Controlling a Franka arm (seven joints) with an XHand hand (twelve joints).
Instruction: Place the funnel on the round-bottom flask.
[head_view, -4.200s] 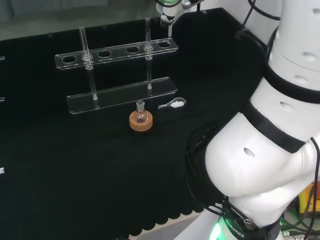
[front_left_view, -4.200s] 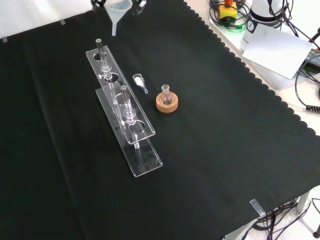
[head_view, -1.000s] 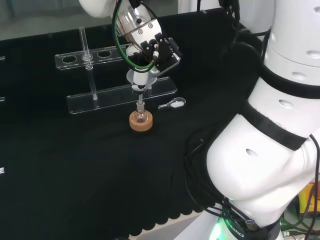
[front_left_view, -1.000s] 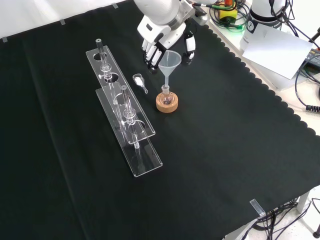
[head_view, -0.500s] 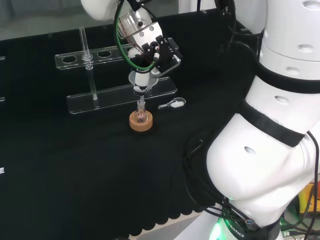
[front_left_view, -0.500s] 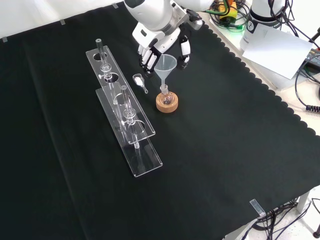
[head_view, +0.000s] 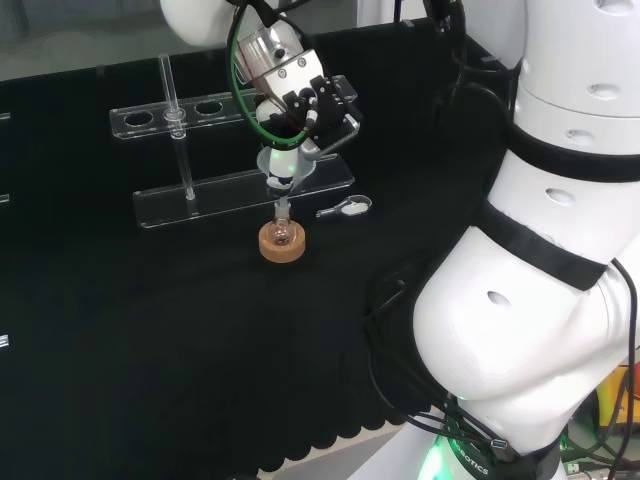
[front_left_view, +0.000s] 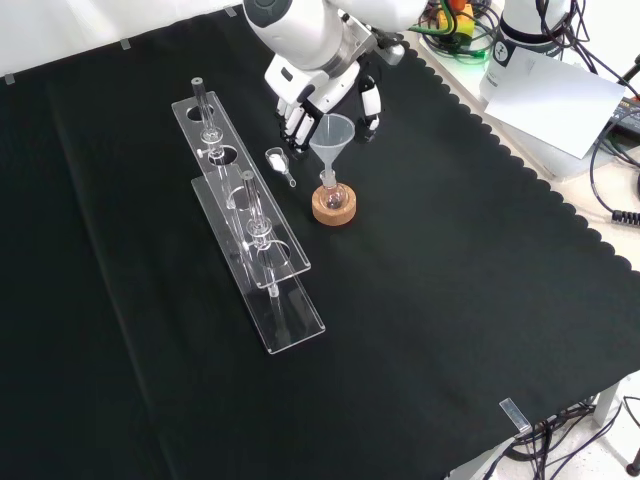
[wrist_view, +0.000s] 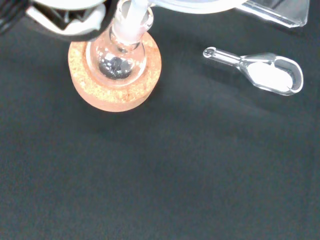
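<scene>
I see the hand (front_left_view: 318, 92) hanging above the cork stand (front_left_view: 333, 207), fingers curled round the funnel (front_left_view: 331, 135). Funnel stem sits in the round-bottom flask (front_left_view: 332, 192) neck, just below the hand.

the hand (front_left_view: 318, 88) is held low above the counter (front_left_view: 450, 300), palm turned downward, with its fingers (front_left_view: 297, 122) and thumb curled in a pinch.

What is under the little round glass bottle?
A cork ring sits under the round-bottom flask on the black cloth. The ring's middle, beneath the flask, is covered.
</scene>
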